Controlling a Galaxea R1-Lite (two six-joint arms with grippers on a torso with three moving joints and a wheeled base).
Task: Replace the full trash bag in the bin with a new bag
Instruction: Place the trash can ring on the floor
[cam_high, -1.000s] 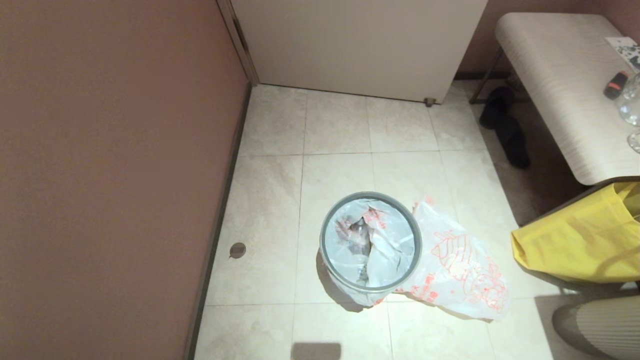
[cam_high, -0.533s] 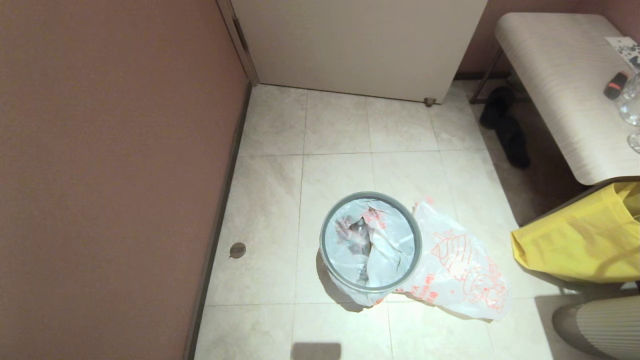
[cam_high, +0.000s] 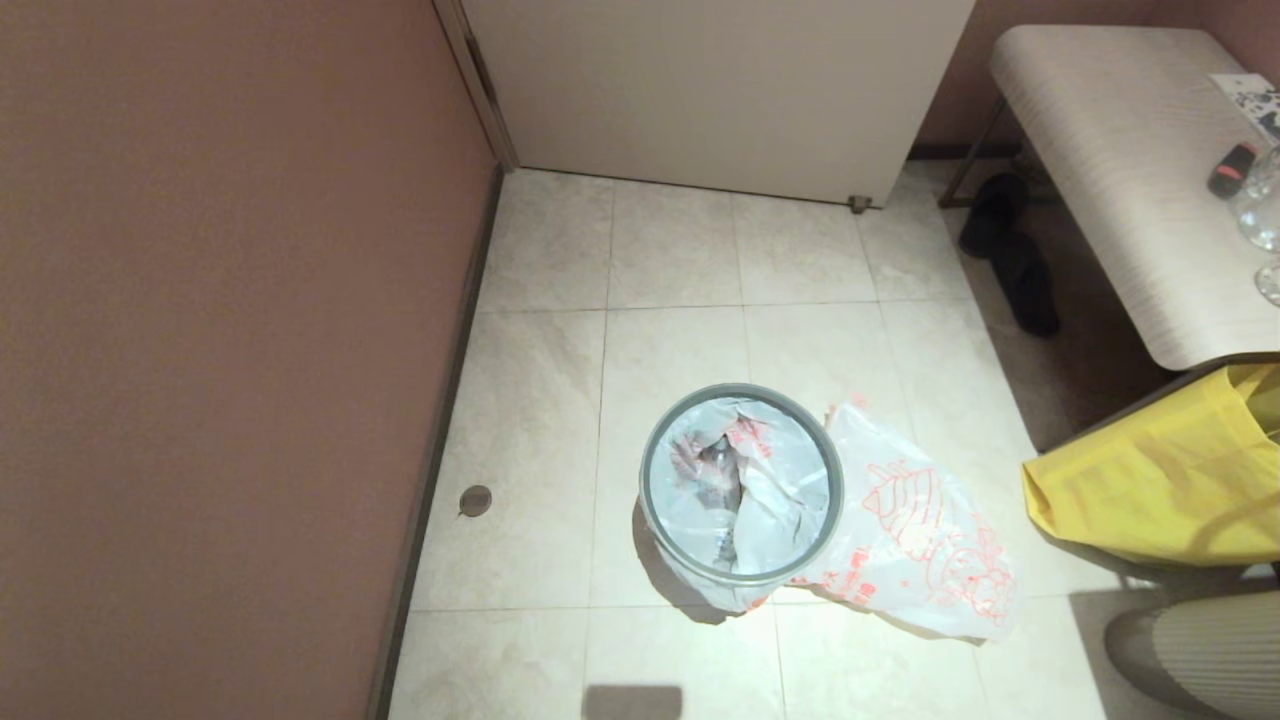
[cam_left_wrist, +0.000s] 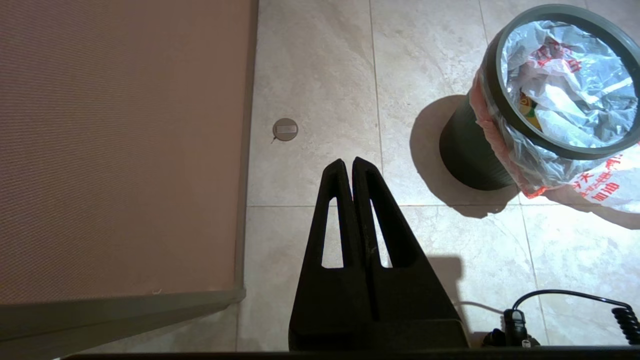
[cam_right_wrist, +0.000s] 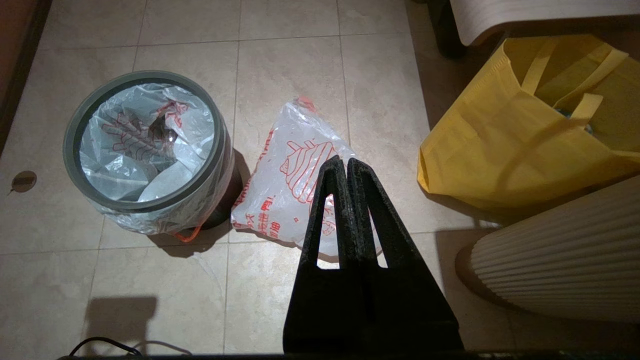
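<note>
You have the bin (cam_high: 741, 486) standing upright on the floor (cam_high: 560, 400), and everything below is placed from it. Its grey hoop (cam_right_wrist: 70, 150) clamps the full bag (cam_right_wrist: 150, 150), which lines the inside and spills over the black wall under the hoop. Crumpled plastic sits inside it, with what may be printed wrappers, though you cannot make them out clearly. A small orange loop (cam_right_wrist: 186, 235) hangs from the bag's skirt at the bin's foot.

The new bag (cam_high: 915, 525) lies flat on the floor, touching the bin on its right side, orange-red drawings facing up. Further right of the bin, well apart, you see the yellow bag (cam_high: 1150, 480) standing open at the near end of the table (cam_high: 1120, 150), and a ribbed beige object (cam_high: 1200, 650) just in front of it. Black slippers (cam_high: 1010, 255) lie under the table, behind the bin. To the bin's left a small round floor plug (cam_high: 475, 500) sits near the brown wall (cam_high: 220, 350).

Your left gripper (cam_left_wrist: 348, 162) hangs above the floor left of the bin, between it and the plug, fingers pressed together and empty. Your right gripper (cam_right_wrist: 342, 161) hangs above the new bag, right of the bin, fingers likewise pressed together with nothing between them. Neither touches anything.
</note>
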